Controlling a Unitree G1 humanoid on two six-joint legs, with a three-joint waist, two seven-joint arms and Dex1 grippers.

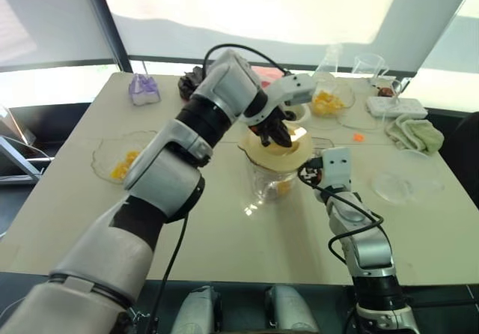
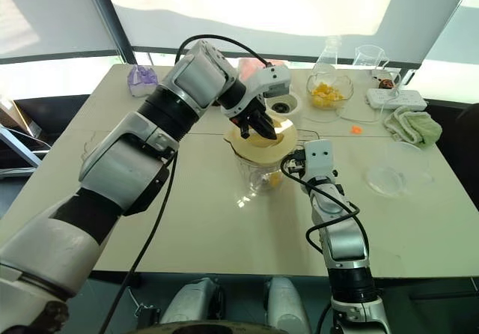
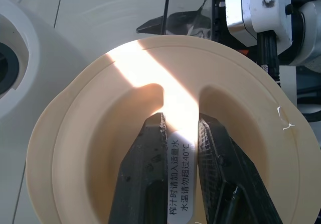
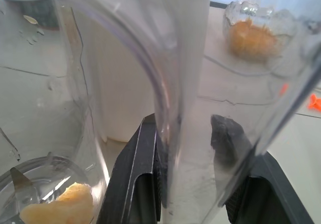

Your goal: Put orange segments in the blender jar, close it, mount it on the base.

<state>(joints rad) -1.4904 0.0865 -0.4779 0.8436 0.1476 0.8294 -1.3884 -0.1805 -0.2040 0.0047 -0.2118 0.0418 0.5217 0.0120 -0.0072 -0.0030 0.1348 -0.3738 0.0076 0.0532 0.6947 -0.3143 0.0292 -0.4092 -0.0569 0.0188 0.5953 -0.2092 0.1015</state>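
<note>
Jar (image 1: 271,178) stands mid-counter, at about twelve o'clock from the robot, with the cream lid (image 1: 278,145) resting on its mouth. From the head views, the left gripper (image 1: 275,133) comes down from ten o'clock onto the lid, while the right gripper (image 1: 313,175) meets the jar's side at three o'clock, seemingly to steady it during closing. The base (image 2: 283,106) waits just beyond, at twelve o'clock from the jar; a bowl (image 1: 329,102) of segments sits at one o'clock, another bowl (image 1: 111,163) at nine.

Left wrist view: the black fingers (image 3: 144,174) pinch the lid's central ridge (image 3: 176,158), which bears a printed label, a grip that likely lets the wrist twist the lid home.

Right wrist view: the fingers (image 4: 143,184) clamp the jar's clear handle (image 4: 183,133) between them. A segment (image 4: 60,208) lies at the jar bottom beside the blade (image 4: 20,180).
</note>
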